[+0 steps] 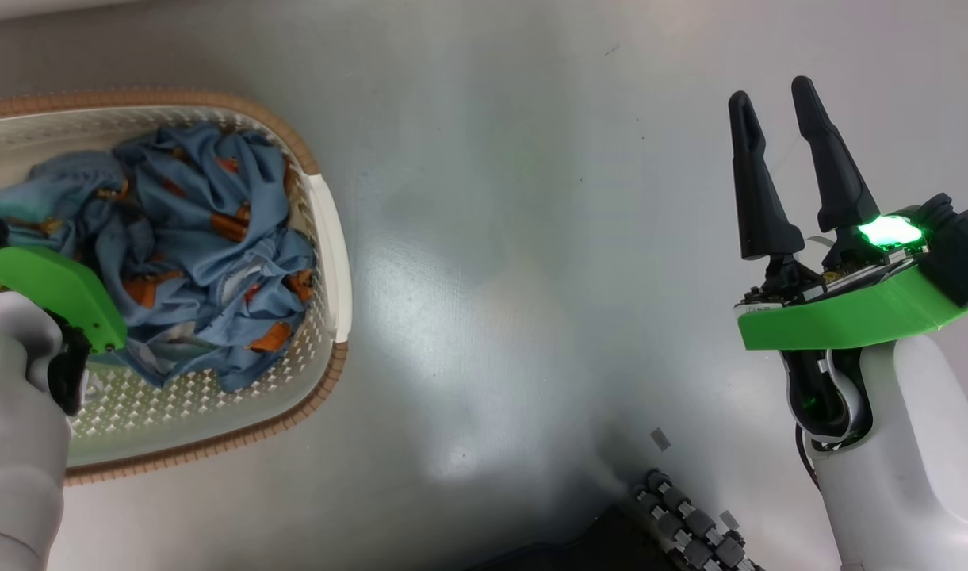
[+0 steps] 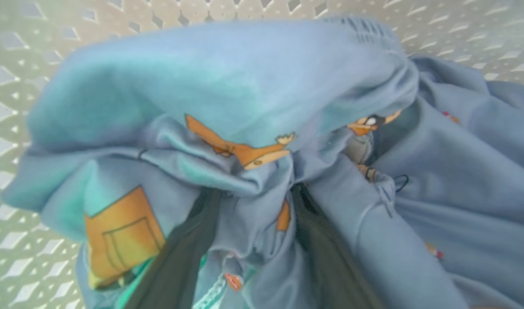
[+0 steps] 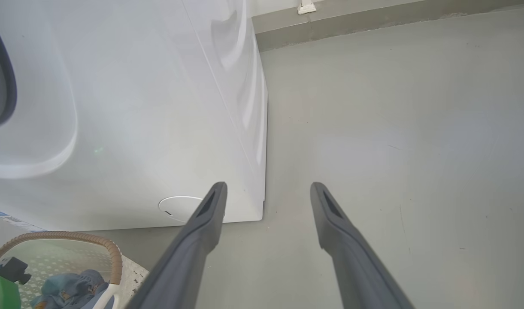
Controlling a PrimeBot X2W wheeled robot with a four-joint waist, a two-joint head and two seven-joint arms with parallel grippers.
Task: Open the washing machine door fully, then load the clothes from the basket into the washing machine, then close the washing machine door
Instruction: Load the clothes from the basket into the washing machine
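The cream basket (image 1: 330, 238) with a brown rim sits on the floor at the left, holding the light blue clothes (image 1: 198, 230). My left arm's green mount (image 1: 55, 289) reaches into it. In the left wrist view my left gripper (image 2: 255, 195) is pushed into the clothes (image 2: 227, 81); its dark fingers (image 2: 180, 257) stand apart with a fold of cloth bunched between them. My right gripper (image 1: 771, 93) hangs open over bare floor, holding nothing. In the right wrist view the right gripper (image 3: 268, 186) points at the lower corner of the white washing machine (image 3: 137, 107). The washing machine door is partly in view at the upper left.
Grey floor (image 1: 531, 238) spreads between the basket and my right arm. A roller wheel of my base (image 1: 682, 515) shows at the bottom. The basket (image 3: 73, 235) stands just in front of the machine. A grey skirting (image 3: 373, 21) runs along the wall behind.
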